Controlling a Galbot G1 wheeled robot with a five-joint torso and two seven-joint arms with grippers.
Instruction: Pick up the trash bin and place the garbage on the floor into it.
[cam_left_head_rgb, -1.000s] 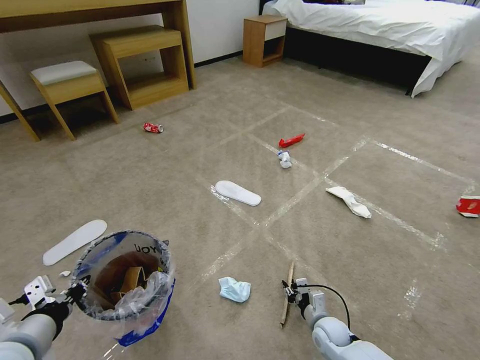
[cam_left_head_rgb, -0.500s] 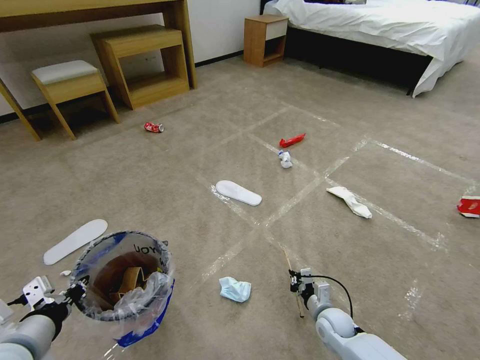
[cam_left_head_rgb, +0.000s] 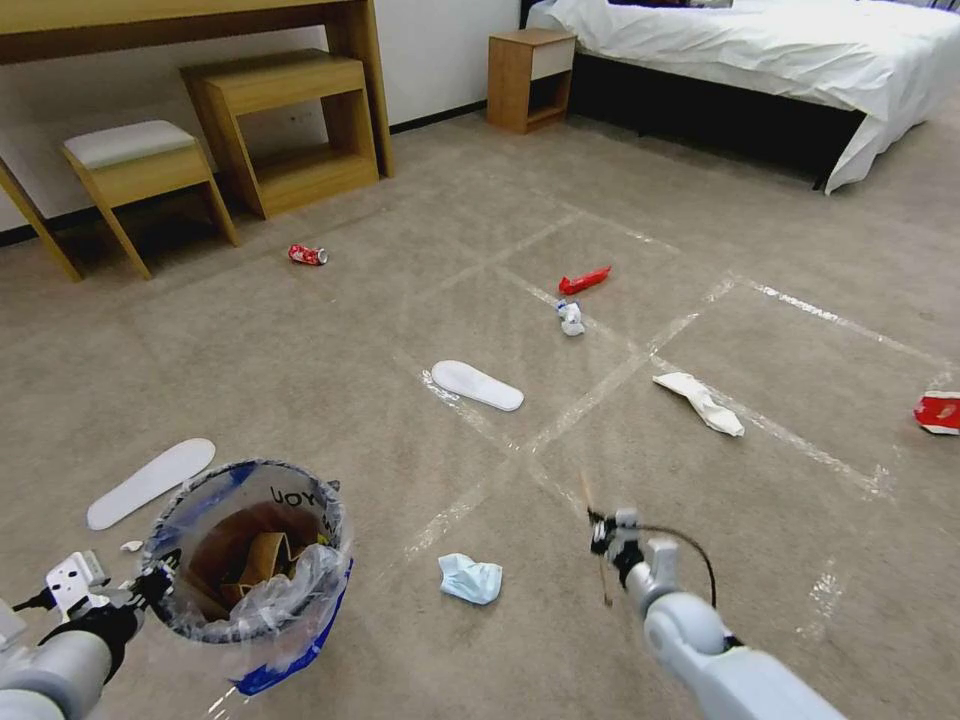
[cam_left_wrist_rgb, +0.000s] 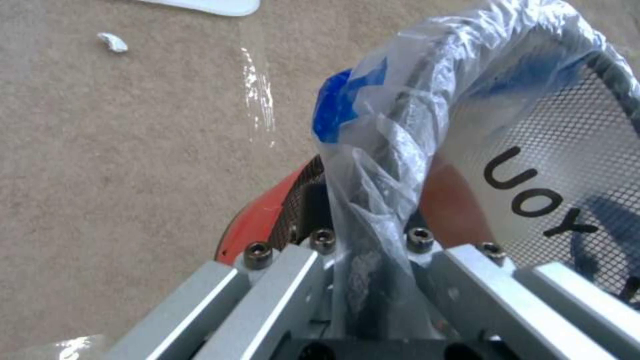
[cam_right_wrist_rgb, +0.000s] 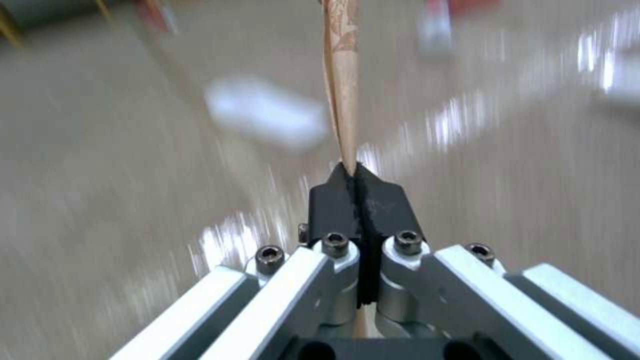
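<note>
Right tool (cam_left_head_rgb: 603, 528) pinching wooden stick (cam_right_wrist_rgb: 341, 85) mid-length, off floor (cam_left_head_rgb: 760, 500), right of trash bin (cam_left_head_rgb: 245, 550). Stick likely light, stiff, thin; may pivot between pads. Left tool (cam_left_wrist_rgb: 370, 260) clamping bin's bagged rim; liner probably slippery.

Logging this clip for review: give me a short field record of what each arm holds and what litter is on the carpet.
left gripper: shut on the trash bin rim, bin held up
right gripper: shut on the wooden stick
floor: face mask, two slippers, tissue, red wrapper, red can
</note>
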